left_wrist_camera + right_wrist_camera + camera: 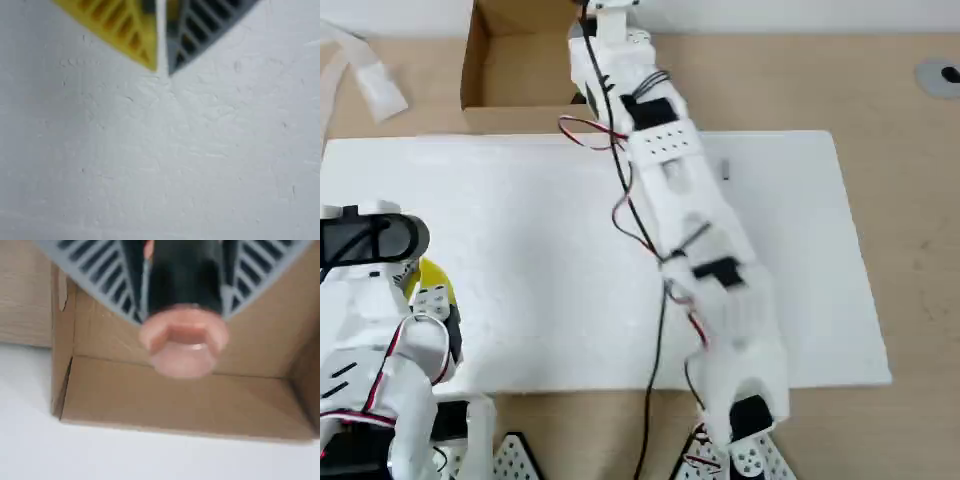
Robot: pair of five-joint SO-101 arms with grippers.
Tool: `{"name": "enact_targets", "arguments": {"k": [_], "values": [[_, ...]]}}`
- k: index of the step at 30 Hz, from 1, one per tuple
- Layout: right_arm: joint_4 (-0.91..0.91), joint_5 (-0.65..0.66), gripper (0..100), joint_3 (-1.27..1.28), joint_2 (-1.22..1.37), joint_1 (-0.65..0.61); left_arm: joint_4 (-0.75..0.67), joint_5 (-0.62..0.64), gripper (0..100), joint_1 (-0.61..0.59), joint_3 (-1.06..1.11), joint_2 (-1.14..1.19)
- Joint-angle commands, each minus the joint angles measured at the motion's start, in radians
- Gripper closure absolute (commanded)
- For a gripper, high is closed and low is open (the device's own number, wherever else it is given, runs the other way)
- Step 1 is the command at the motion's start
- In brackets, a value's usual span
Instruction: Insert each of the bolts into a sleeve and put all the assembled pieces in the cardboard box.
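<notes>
One pink bolt (184,347), seated in a black sleeve (185,280), is pinched by the right gripper (181,315), with the cardboard box (175,400) just below it. The left gripper (162,65) is pressed together, empty, over the white board (160,165). Releasing too close to the box wall could drop the pair outside.

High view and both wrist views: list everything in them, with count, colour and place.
Cardboard box: one, brown, table's far edge.
Board: one, white, mid-table.
Sleeve: one, black, gripped over the box.
Bolt: one, pink, sticking out of the sleeve's end.
Strip: at least one, white, far left corner.
Disc: one, grey, far right corner.
Table: one, tan wood.
Left end effector: one, yellow and grey, shut, over the board.
Right end effector: one, grey, shut on the sleeve.
</notes>
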Motion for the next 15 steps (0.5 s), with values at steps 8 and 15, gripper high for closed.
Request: {"name": "enact_targets", "arguments": {"k": [8,15], "values": [[0.058,0.222,98.9,-0.924,0.713,0.025,0.003,-0.003,99,-0.012,0.003,-0.001],[0.269,0.221,86.0,-0.957,0.705,0.010,0.003,0.000,99,-0.012,0.006,-0.001]]}}
